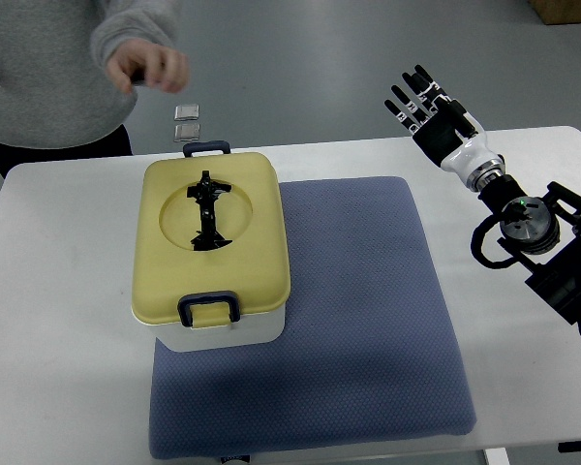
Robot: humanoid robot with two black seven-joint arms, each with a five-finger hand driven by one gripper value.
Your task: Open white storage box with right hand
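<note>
**Right hand raised clear, box still latched**

Top view: the right hand (424,101) hovers beyond the bench (58,320) far edge, fingers spread and holding nothing, well apart from the white storage box (213,254), likely staged before reaching. The box sits on the blue mat (368,320) at its left, yellow lid (252,223) closed, dark clasps at both ends, black handle folded flat. A person's hand (147,68) hangs behind it.
</note>
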